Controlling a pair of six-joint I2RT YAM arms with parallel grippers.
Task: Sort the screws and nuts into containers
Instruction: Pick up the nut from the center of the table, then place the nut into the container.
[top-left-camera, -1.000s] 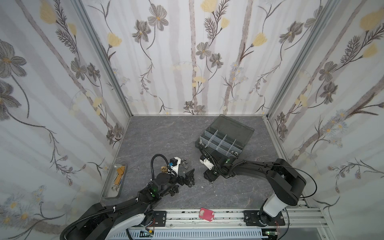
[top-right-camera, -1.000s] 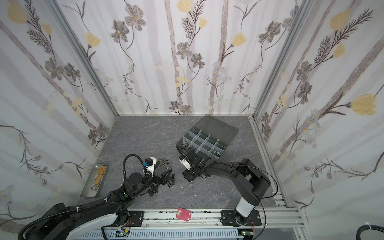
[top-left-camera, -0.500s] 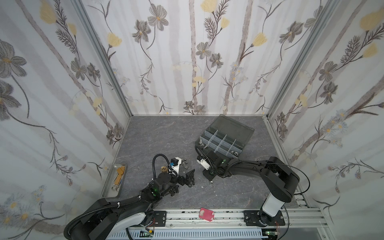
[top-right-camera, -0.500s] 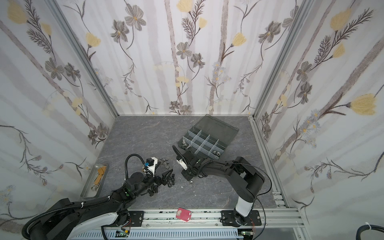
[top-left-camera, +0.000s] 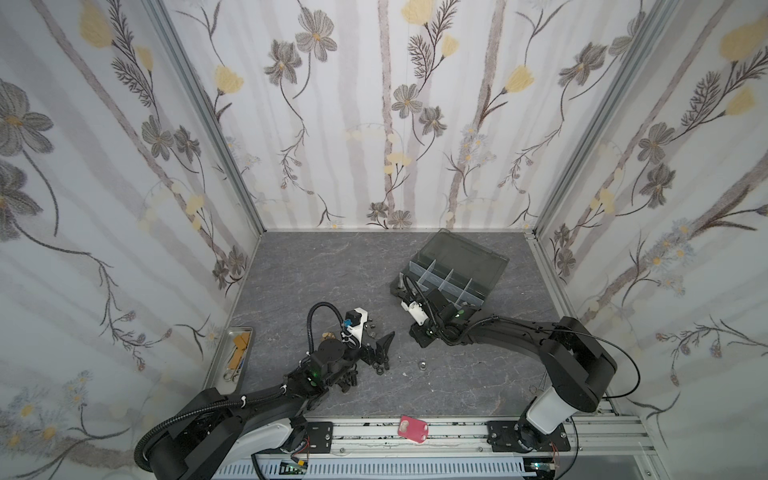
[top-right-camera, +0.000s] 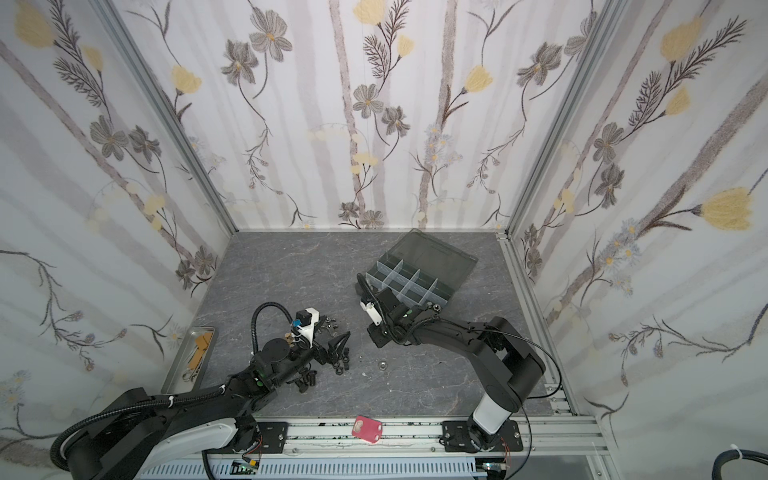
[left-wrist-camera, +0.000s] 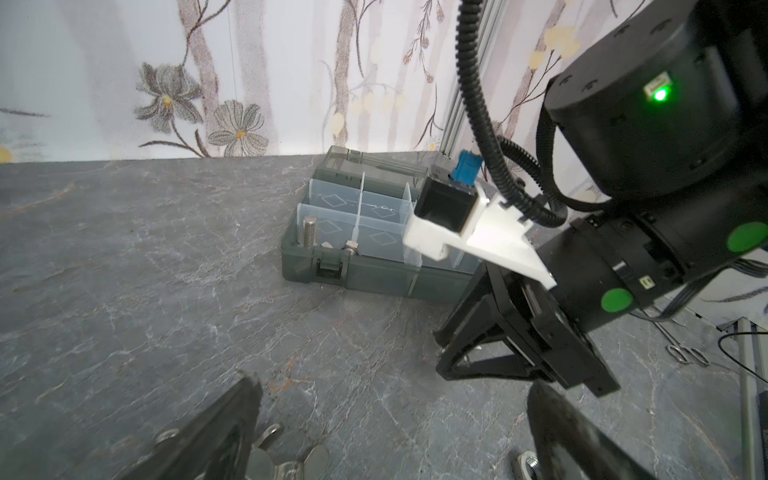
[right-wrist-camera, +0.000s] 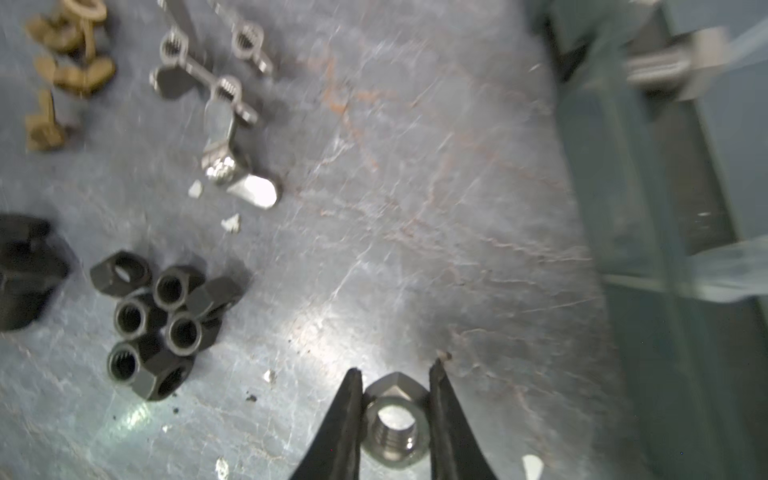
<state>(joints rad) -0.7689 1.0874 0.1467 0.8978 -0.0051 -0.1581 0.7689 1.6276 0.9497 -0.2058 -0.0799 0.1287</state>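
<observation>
My right gripper is shut on a silver nut, just above the grey floor beside the organizer box with its containers. In both top views the right gripper sits at the box's near corner. A silver screw stands in one cell. My left gripper is open and holds nothing. Beside it lie black nuts and black screws. Another silver nut lies loose between the two grippers.
Silver wing nuts and brass wing nuts lie past the black pile. A steel tray rests against the left wall. A red object sits on the front rail. White scraps dot the floor.
The right gripper has closed on the silver nut and drawn back a little toward the box. The left gripper has stayed open and barely moved.
</observation>
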